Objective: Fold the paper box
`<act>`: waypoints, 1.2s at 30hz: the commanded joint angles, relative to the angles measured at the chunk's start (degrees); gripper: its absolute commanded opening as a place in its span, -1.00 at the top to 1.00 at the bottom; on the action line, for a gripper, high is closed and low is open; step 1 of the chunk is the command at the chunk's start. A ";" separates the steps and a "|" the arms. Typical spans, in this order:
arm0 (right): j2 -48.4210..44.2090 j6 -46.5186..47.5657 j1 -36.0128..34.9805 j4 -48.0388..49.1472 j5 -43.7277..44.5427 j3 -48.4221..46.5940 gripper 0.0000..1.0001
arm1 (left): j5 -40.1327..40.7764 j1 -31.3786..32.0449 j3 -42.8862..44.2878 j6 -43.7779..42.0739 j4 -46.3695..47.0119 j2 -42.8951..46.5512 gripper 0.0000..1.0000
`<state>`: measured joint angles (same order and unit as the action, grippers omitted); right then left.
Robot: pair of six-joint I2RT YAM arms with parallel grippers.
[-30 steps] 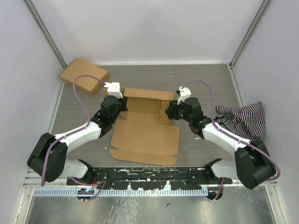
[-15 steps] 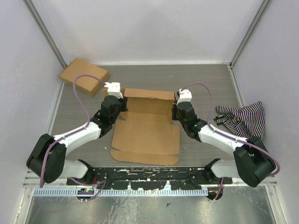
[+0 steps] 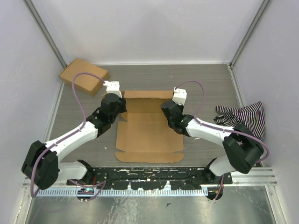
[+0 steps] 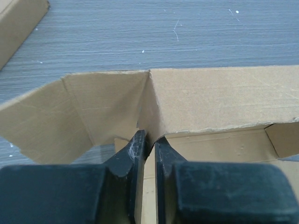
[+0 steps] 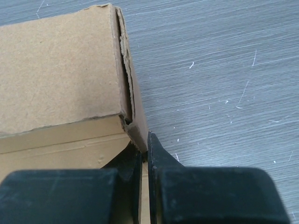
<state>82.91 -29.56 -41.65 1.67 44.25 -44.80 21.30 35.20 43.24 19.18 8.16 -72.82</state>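
The paper box [image 3: 149, 133] lies in the middle of the table, its back wall raised and its big flat panel stretching toward me. My left gripper [image 3: 122, 108] is at the box's back left corner. In the left wrist view it [image 4: 150, 140] is shut on the upright cardboard wall [image 4: 210, 98], next to the splayed left flap. My right gripper [image 3: 165, 111] is at the back right corner. In the right wrist view it [image 5: 145, 147] is shut on the right side wall, beside the back wall [image 5: 60, 70].
A second, finished cardboard box [image 3: 84, 76] sits at the back left; its corner shows in the left wrist view [image 4: 18, 18]. A black-and-white striped cloth [image 3: 243, 119] lies crumpled at the right wall. Metal rails run along the near edge.
My right gripper has turned and closed at the box's back right corner. The flat panel has squared up and shifted a little right. My left gripper has held its place.
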 commanded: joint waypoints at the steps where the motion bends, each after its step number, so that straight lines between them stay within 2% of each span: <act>1: 0.05 -2.16 0.77 -4.83 8.58 0.27 0.98 | 7.91 -0.31 3.31 0.63 -9.09 4.22 0.49; 4: -1.66 0.24 0.90 -3.85 6.85 1.02 0.98 | 10.51 -0.38 3.51 -0.25 -10.66 6.59 0.03; 6: -2.69 2.19 1.39 -3.86 5.19 1.24 0.98 | 10.26 -0.86 3.48 -0.69 -10.46 7.70 -0.35; 7: -3.21 3.19 1.74 -3.89 4.16 1.37 0.98 | 8.67 -1.64 3.83 -0.99 -10.26 7.78 -0.40; 11: -5.19 8.26 4.26 -4.29 0.61 2.03 0.98 | 5.47 -4.94 6.36 -0.02 -11.45 6.31 -0.43; 16: -9.11 15.31 10.81 -2.38 -8.79 3.85 0.98 | 3.20 -11.63 7.49 3.91 -10.01 4.61 -0.40; 21: -12.23 22.47 17.81 1.86 -21.50 5.50 0.97 | -5.21 -19.35 4.05 7.18 -2.38 2.57 -0.32; 25: -12.68 25.96 19.65 3.57 -27.28 5.41 0.97 | -10.68 -20.16 2.52 6.35 5.42 -3.07 -0.22; 29: -12.44 26.08 20.06 3.39 -29.28 4.69 0.97 | -17.92 -20.15 2.11 5.58 12.43 -10.00 -0.17; 36: -12.81 26.12 20.52 1.18 -29.55 3.67 0.97 | -18.36 -20.16 -1.07 4.69 19.29 -13.31 -0.12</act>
<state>71.85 -5.45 -21.58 2.02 16.12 -38.92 4.86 15.09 44.36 24.60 18.74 -86.74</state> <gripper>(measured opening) 0.085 0.563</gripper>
